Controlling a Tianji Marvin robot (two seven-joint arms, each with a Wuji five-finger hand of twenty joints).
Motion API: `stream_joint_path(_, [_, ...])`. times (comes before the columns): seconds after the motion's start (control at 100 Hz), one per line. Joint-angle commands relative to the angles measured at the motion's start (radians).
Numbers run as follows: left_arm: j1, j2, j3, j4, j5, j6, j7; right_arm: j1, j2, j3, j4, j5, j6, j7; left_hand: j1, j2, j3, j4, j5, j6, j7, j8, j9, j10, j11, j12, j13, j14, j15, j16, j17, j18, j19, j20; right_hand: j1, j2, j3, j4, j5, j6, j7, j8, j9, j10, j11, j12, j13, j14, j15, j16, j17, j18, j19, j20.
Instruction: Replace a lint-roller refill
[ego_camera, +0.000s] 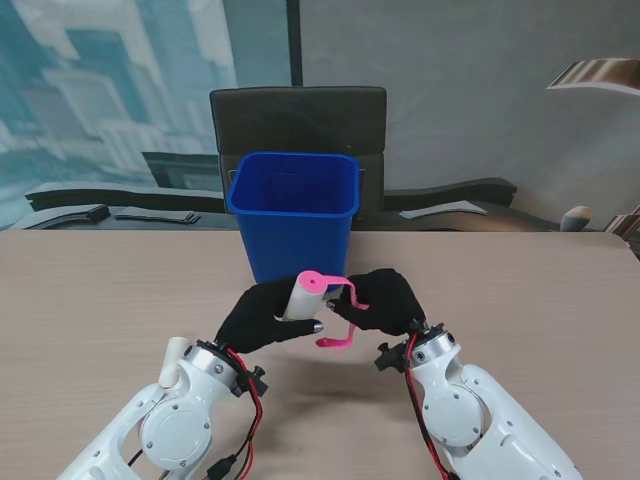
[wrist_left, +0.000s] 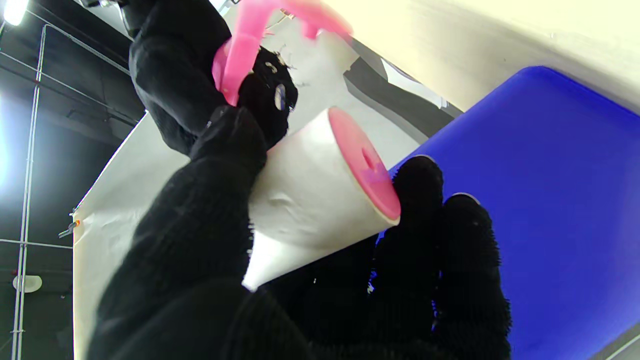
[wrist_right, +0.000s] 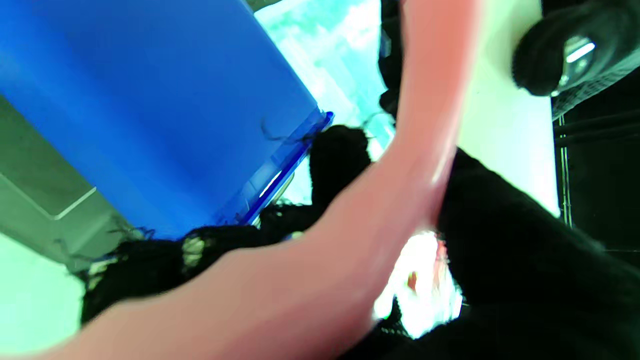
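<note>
The left hand in its black glove (ego_camera: 262, 316) is curling its fingers around a white paper roll with a pink end cap (ego_camera: 303, 297). In the left wrist view the roll (wrist_left: 310, 200) is sitting snug between the thumb and the other fingers (wrist_left: 425, 240), with the pink cap facing out. The right hand, also in a black glove (ego_camera: 385, 301), is closing around a bent pink plastic handle (ego_camera: 343, 315). In the right wrist view the handle (wrist_right: 400, 190) is running across the palm, blurry and very close. Both hands are holding their things up well above the pale wooden table (ego_camera: 100, 300), close together in the middle. The roll and the handle are nearly touching, but I cannot tell if they are joined. A tall blue plastic bin (ego_camera: 295, 215) is standing just behind the hands, farther from me. A dark chair (ego_camera: 298, 115) is sitting behind the bin.
</note>
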Motion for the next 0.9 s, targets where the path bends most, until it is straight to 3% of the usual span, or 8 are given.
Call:
stream_joint_path(0.0, [-0.002, 0.002, -0.017, -0.022, 0.005, -0.005, -0.008, -0.007, 0.008, 0.017, -0.007, -0.025, -0.006, -0.013, 0.2, 0.217, 0.098, 0.01, 0.089, -0.131, 0.071, -0.01, 0.019, -0.038, 0.134, -0.011, 0.052, -0.035, 0.054, -0.002, 0.016, -0.043, 0.045, -0.007, -0.046, -0.044, -0.005, -0.036, 0.059, -0.007, -0.009, 0.053, 0.053, -0.015, 0.102, 0.025, -0.008, -0.482, 0.131, 0.059, 0.061, -0.329, 0.177, -0.037])
stream_joint_path(0.05, [-0.007, 0.002, -0.027, -0.032, 0.008, -0.01, -0.007, -0.011, 0.009, 0.029, -0.008, -0.044, -0.004, -0.03, 0.206, 0.224, 0.083, 0.008, 0.09, -0.134, 0.083, -0.007, 0.018, -0.039, 0.147, -0.012, 0.055, -0.036, 0.06, 0.0, 0.019, -0.045, 0.05, -0.006, -0.06, -0.037, -0.04, -0.038, 0.067, -0.013, -0.035, 0.112, 0.053, -0.019, 0.102, 0.028, -0.007, -0.485, 0.13, 0.062, 0.06, -0.331, 0.175, -0.037])
stream_joint_path(0.28, [-0.149, -0.001, -0.034, -0.03, 0.031, 0.027, -0.016, -0.024, 0.012, 0.064, -0.008, -0.073, 0.01, -0.051, 0.212, 0.237, 0.062, 0.009, 0.082, -0.146, 0.101, 0.001, 0.013, -0.046, 0.158, -0.014, 0.05, -0.041, 0.062, -0.001, 0.016, -0.045, 0.052, -0.007, -0.098, 0.016, -0.071, -0.04, 0.062, -0.005, -0.042, 0.12, 0.053, -0.02, 0.104, 0.03, -0.007, -0.488, 0.129, 0.063, 0.06, -0.332, 0.174, -0.037])
stream_joint_path(0.46, [-0.293, -0.011, -0.015, 0.019, -0.081, 0.11, -0.079, -0.023, 0.016, 0.072, -0.001, -0.08, 0.009, -0.045, 0.216, 0.239, 0.047, 0.014, 0.077, -0.138, 0.1, -0.006, 0.009, -0.05, 0.141, -0.035, 0.043, -0.045, 0.048, -0.009, 0.01, -0.052, 0.045, -0.012, -0.103, 0.026, -0.062, -0.037, 0.059, -0.004, -0.046, 0.121, 0.053, -0.02, 0.104, 0.031, -0.007, -0.487, 0.128, 0.063, 0.06, -0.332, 0.173, -0.037])
stream_joint_path(0.79, [-0.562, -0.015, 0.048, 0.212, -0.15, 0.162, -0.19, -0.023, 0.017, 0.078, 0.003, -0.068, 0.013, -0.026, 0.183, 0.246, 0.004, 0.03, 0.025, -0.145, 0.032, -0.024, -0.067, -0.07, 0.089, -0.058, -0.025, -0.073, -0.021, -0.037, -0.036, -0.09, 0.0, -0.028, -0.108, 0.057, -0.074, -0.04, 0.057, 0.001, -0.052, 0.121, 0.052, -0.013, 0.1, 0.03, -0.007, -0.486, 0.129, 0.062, 0.06, -0.332, 0.172, -0.038])
stream_joint_path(0.84, [-0.598, -0.017, 0.063, 0.248, -0.152, 0.169, -0.202, -0.023, 0.017, 0.079, 0.002, -0.066, 0.013, -0.023, 0.162, 0.247, -0.002, 0.032, 0.003, -0.134, -0.005, -0.027, -0.101, -0.067, 0.076, -0.062, -0.048, -0.075, -0.043, -0.043, -0.053, -0.094, -0.018, -0.031, -0.109, 0.061, -0.077, -0.04, 0.057, 0.002, -0.053, 0.121, 0.053, -0.012, 0.1, 0.03, -0.007, -0.486, 0.129, 0.062, 0.06, -0.332, 0.172, -0.038])
stream_joint_path(0.89, [-0.637, -0.021, 0.08, 0.299, -0.159, 0.159, -0.204, -0.024, 0.018, 0.08, 0.001, -0.065, 0.013, -0.022, 0.098, 0.279, -0.002, 0.028, -0.043, -0.103, -0.122, -0.002, -0.205, -0.059, 0.088, -0.152, -0.119, -0.081, -0.102, -0.05, -0.105, -0.104, -0.067, -0.031, -0.108, 0.06, -0.079, -0.039, 0.057, 0.003, -0.054, 0.121, 0.053, -0.012, 0.1, 0.03, -0.007, -0.486, 0.13, 0.062, 0.06, -0.332, 0.172, -0.038])
